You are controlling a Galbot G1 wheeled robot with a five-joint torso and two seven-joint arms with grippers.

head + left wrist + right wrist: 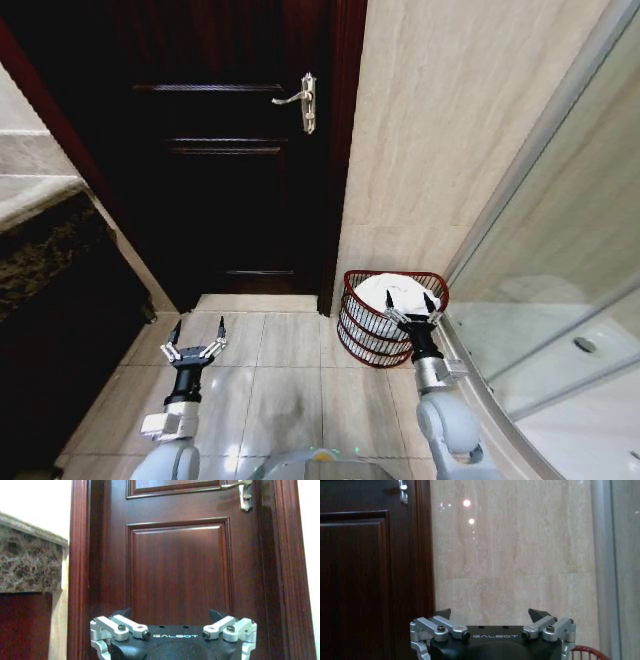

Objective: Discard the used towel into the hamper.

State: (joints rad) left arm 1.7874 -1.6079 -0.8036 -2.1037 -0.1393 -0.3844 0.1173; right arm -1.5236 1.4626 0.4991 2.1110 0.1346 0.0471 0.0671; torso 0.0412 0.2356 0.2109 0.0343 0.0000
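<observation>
The hamper [358, 338], a round red-brown open-weave basket, stands on the floor in the corner between the beige wall and the shower glass. The white towel [374, 289] lies crumpled inside it, filling the top. My right gripper [409, 299] hangs open and empty just over the hamper's near rim; in the right wrist view that gripper [489, 612] faces the wall, with a bit of the hamper's rim [588, 652] at the corner. My left gripper [198, 326] is open and empty over the floor tiles, well left of the hamper, and in the left wrist view it [170, 613] faces the door.
A dark wooden door [230, 170] with a metal handle [306, 101] is shut straight ahead. A dark stone counter [45, 235] runs along the left. The glass shower enclosure [560, 290] bounds the right. Beige floor tiles [285, 385] lie between the arms.
</observation>
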